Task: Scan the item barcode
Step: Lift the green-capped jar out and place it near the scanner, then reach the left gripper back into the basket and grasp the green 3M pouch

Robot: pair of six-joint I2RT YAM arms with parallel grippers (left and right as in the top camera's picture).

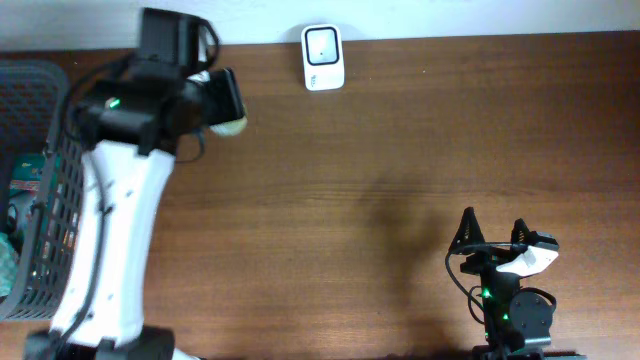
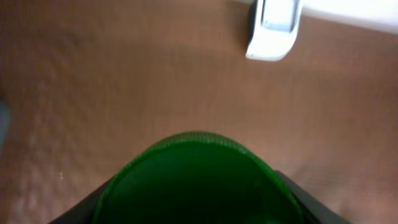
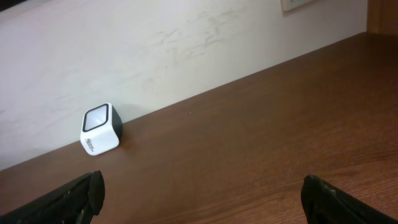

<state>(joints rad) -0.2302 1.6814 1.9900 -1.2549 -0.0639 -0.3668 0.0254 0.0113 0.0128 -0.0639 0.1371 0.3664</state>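
Left wrist view: green item (image 2: 196, 183), rounded and out of focus, fills the lower frame between the dark jaws of the left gripper (image 1: 228, 105), which grip it on either side. Overhead: it shows only as a pale edge under that gripper, over the back left of the bench (image 1: 400, 150); it is held clear of the surface. To its right, apart from it, the white scanner (image 1: 323, 57) stands at the back edge. Along the left edge sits a dark basket (image 1: 30, 90), contents unclear. At front right is the right gripper (image 1: 493, 225), jaws wide apart.
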